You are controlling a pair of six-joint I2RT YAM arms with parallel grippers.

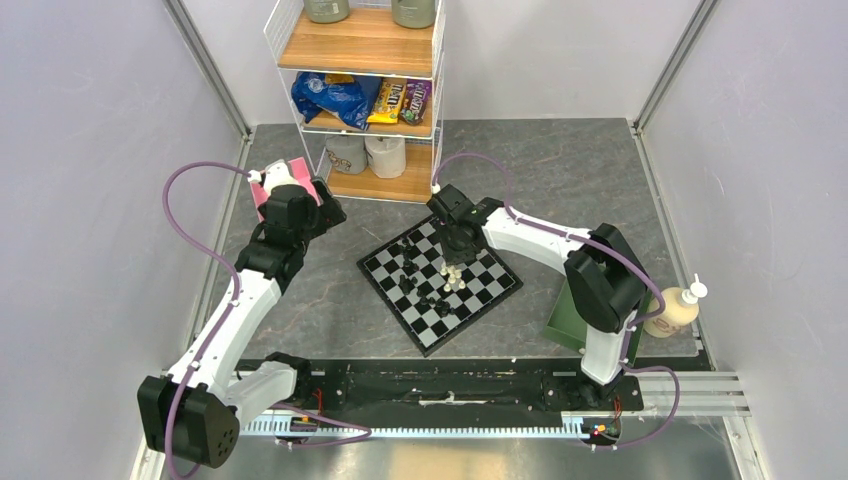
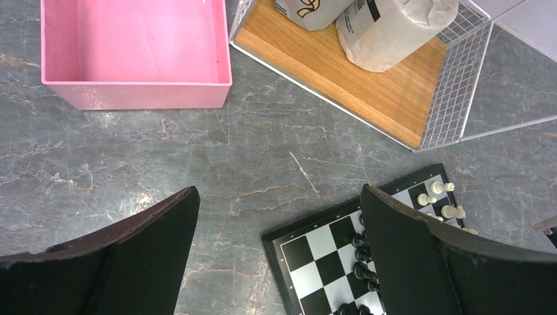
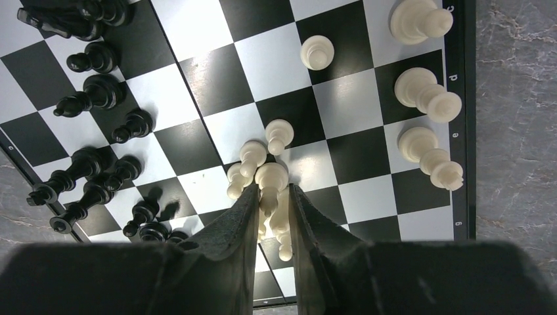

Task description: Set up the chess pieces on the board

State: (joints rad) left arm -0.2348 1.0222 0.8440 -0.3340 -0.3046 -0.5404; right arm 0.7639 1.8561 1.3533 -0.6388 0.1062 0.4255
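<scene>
Grey marbled stone patterned the desk [image 1: 330,300], and the board [image 1: 432,322] lay about midway between its left and right edges, turned so one corner pointed to the near edge. The right gripper [image 3: 271,197] hung over the middle of the board with its jaws drawn narrow around a cream piece [image 3: 271,176], whose stem sat between the two fingers and whose base showed just past their tips. More cream pieces [image 3: 430,95] stood in a row along one rim of the board, with a few crowded close beside the held one. The black pieces [image 3: 98,95] were scattered over the opposite side, standing upright. The left gripper [image 2: 279,190] hovered above bare desk toward the far left corner with its jaws spread wide and nothing between them, near a pink box [image 2: 131,95] and the foot of a wire shelf [image 2: 368,85].
</scene>
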